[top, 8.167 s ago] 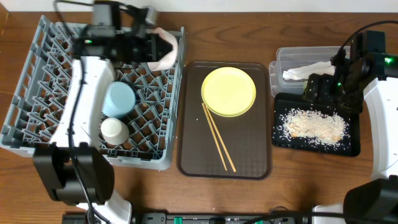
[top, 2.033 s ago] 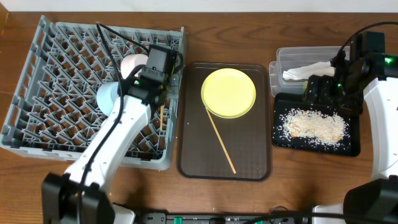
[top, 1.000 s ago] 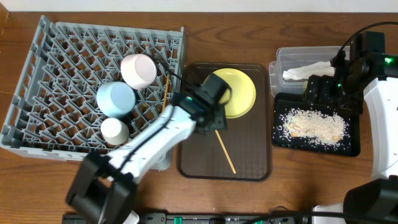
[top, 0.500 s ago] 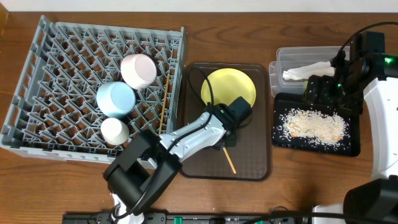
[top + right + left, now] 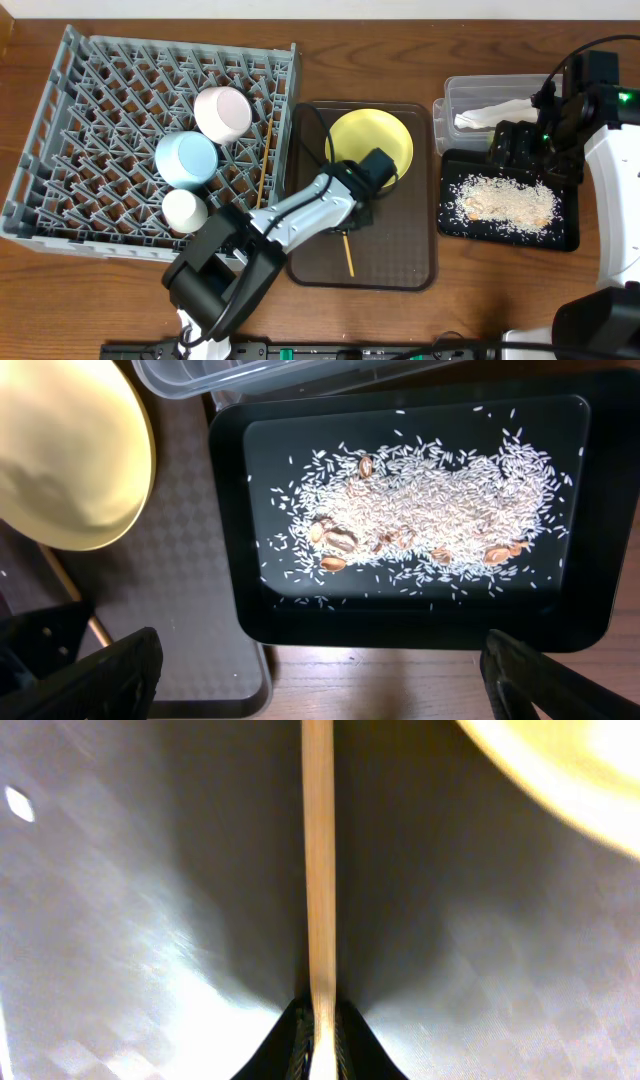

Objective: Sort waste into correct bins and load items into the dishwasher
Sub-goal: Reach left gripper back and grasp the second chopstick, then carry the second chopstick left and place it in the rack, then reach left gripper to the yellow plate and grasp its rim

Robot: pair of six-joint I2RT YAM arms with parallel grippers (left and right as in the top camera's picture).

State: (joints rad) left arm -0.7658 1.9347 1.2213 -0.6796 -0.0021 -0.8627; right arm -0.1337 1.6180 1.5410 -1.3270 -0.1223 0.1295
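My left gripper is over the brown serving tray, shut on one wooden chopstick; in the left wrist view the chopstick runs straight out from the closed jaws. The other chopstick lies in the grey dish rack with the blue bowl, white bowl and small cup. The yellow plate sits on the brown tray, partly under my arm. My right gripper is open over the black tray of rice scraps.
The clear tub behind the black tray holds the crumpled white napkin. The rack's right wall stands close to the brown tray's left rim. The plate's edge shows at the top right of the left wrist view.
My left arm has shifted slightly left over the brown tray, and the chopstick has swung from a diagonal lie to nearly straight, its near end now further left. The right arm has not moved.
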